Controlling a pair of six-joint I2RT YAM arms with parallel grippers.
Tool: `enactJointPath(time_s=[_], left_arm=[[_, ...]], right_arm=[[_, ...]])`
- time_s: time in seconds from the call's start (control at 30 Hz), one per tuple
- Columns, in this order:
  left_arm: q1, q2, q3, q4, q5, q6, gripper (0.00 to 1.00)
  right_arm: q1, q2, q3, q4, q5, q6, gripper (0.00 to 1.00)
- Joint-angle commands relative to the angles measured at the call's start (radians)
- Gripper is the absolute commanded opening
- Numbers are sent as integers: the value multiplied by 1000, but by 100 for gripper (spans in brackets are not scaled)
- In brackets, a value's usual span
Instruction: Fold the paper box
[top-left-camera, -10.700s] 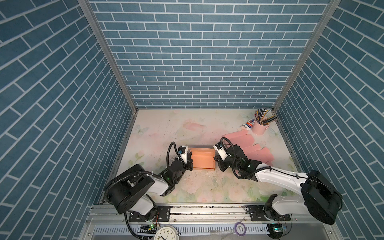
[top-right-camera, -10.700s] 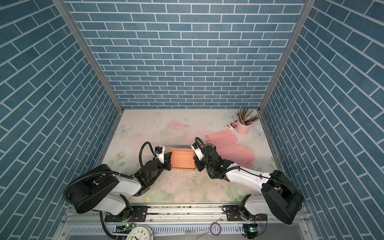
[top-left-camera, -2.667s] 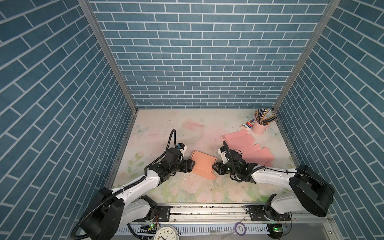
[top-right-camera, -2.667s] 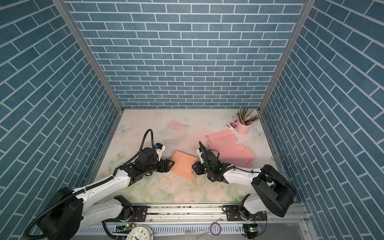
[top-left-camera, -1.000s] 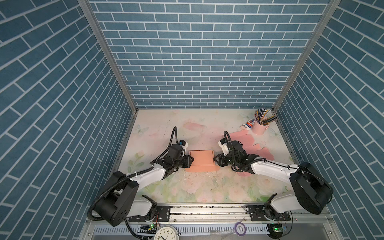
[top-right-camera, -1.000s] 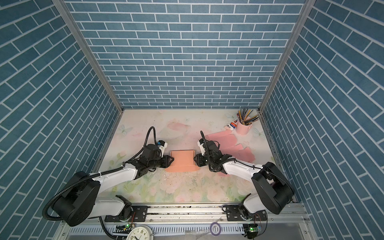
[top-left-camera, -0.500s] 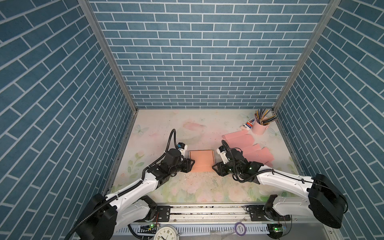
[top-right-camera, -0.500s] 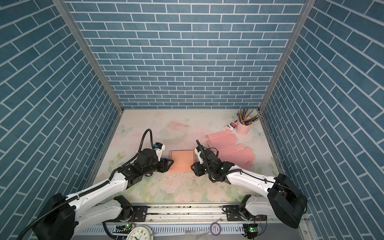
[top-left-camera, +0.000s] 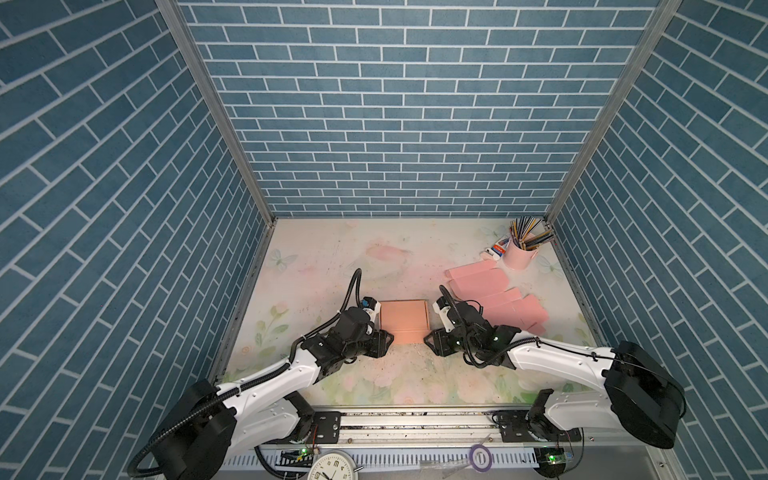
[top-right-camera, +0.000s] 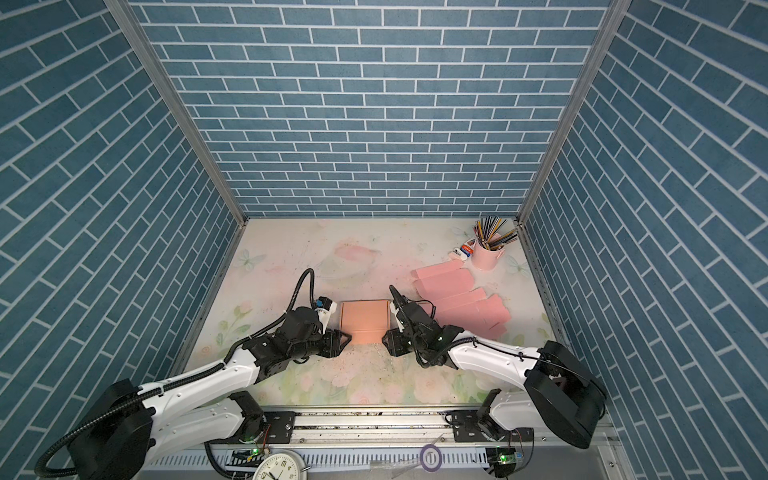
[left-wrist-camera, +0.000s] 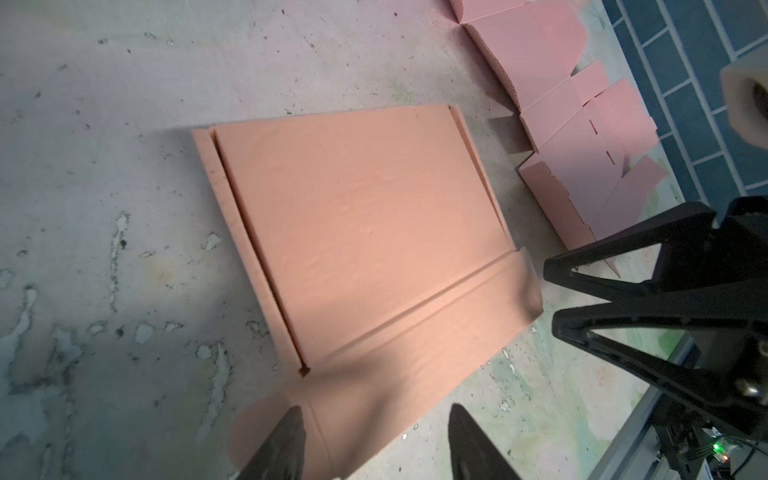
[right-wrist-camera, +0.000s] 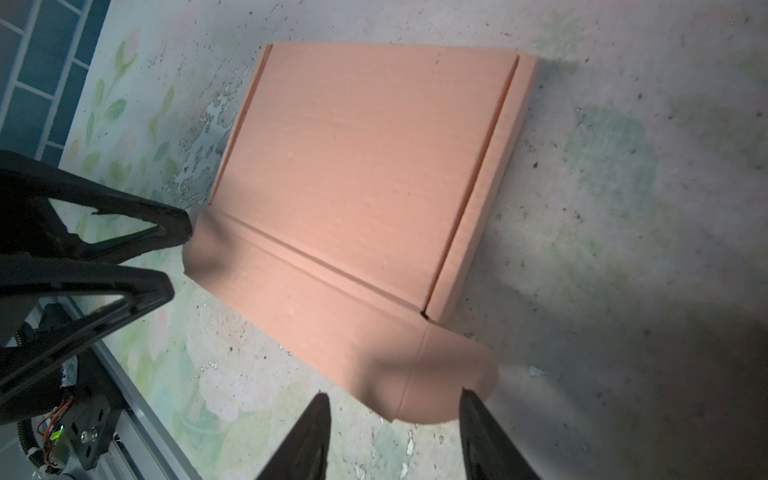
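Blue brick walls (top-left-camera: 395, 104) close the cell on three sides. Between them lies the surface (top-left-camera: 332, 249), pale with a flower print and worn in many spots. The left arm (top-left-camera: 266, 378) and the right arm (top-left-camera: 557, 365) reach in from the front edge, and both lie low.

A pile of flat pink sheets (top-left-camera: 494, 299) lies along the right edge, fanned out and overlapping each other.

The paper box (top-left-camera: 403, 318) stands with its lid down near the middle of the surface, a little toward the front edge. It is folded up except for the front flap. Its narrow side walls stand up, and its front flap (left-wrist-camera: 415, 332) points to the front edge with a rounded tab at each end.

The left gripper (top-left-camera: 388, 337) is at the front left corner of the box. In the left wrist view its jaws are apart over the flap and clamp nothing. The right gripper (top-left-camera: 428, 338) is at the front right corner. In the right wrist view its jaws also stand apart, with the rounded tab (right-wrist-camera: 440, 374) just ahead of them and not pinched.

A pink cup (top-left-camera: 519, 255) full of pencils (top-left-camera: 525, 230) stands in the back right corner. A clock (top-left-camera: 332, 467) and a purple tape ring (top-left-camera: 478, 455) lie in front of the rail.
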Motion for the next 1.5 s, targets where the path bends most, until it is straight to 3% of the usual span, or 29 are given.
enactJointPath(time_s=[0.0, 0.53, 0.97, 1.47], left_arm=[[-9, 14, -14, 32, -1, -18, 58], [-40, 40, -37, 103, 16, -53, 58], [-68, 35, -36, 111, 1, -72, 58], [-69, 78, -43, 128, -42, -65, 49]], right_arm=[[6, 23, 9, 26, 6, 20, 52], [14, 77, 32, 76, -38, 19, 51], [49, 55, 29, 43, 5, 37, 50], [49, 73, 42, 3, 63, 28, 48]])
